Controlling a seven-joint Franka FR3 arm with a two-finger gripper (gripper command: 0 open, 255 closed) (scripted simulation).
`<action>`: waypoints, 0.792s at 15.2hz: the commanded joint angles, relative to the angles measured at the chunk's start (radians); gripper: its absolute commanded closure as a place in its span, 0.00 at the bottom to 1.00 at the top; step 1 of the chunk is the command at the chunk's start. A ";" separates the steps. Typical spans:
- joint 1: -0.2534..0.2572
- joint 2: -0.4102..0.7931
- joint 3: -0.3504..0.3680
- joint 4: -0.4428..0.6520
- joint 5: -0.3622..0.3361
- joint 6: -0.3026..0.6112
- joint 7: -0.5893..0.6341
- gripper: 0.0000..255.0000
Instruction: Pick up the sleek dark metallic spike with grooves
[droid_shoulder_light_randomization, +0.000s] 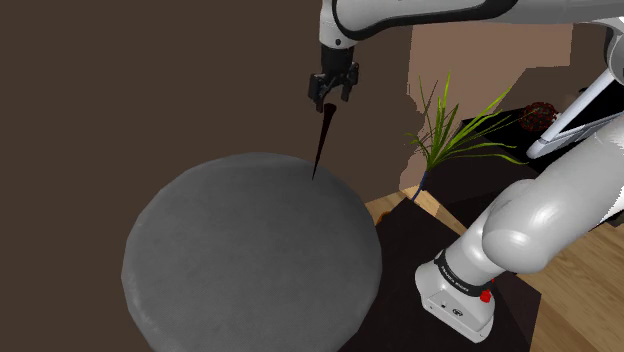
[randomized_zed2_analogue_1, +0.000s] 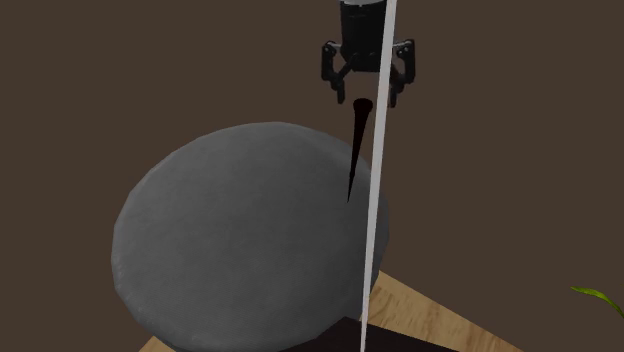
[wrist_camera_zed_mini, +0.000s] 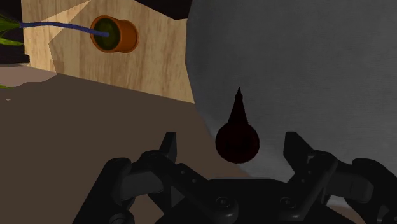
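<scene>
Gripper (wrist_camera_zed_mini: 230, 137): two black fingers (wrist_camera_zed_mini: 168, 147) stand apart; dark spike (wrist_camera_zed_mini: 237, 135) sits between them, a gap on each side, neither finger touching it; spike seen end-on, broad rounded head nearest the camera, narrowing to a fine tip that points away; tip lies against a grey rounded surface (wrist_camera_zed_mini: 305, 63); past that surface's edge, light wood floor (wrist_camera_zed_mini: 153, 63); orange pot (wrist_camera_zed_mini: 115, 34) there, seen from above, thin blue stem (wrist_camera_zed_mini: 54, 27) leading from it; flat brown area (wrist_camera_zed_mini: 83, 133) beside the fingers.

I see a round grey table (droid_shoulder_light_randomization: 250, 260), a leafy plant (droid_shoulder_light_randomization: 440, 138) near it, and wooden floor (randomized_zed2_analogue_1: 430, 315).
</scene>
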 joint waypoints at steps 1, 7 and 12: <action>0.000 0.009 0.001 -0.015 -0.002 0.024 0.005 0.00; 0.000 0.019 0.001 -0.065 -0.006 0.084 0.014 0.00; 0.000 0.019 0.001 -0.066 -0.006 0.084 0.014 1.00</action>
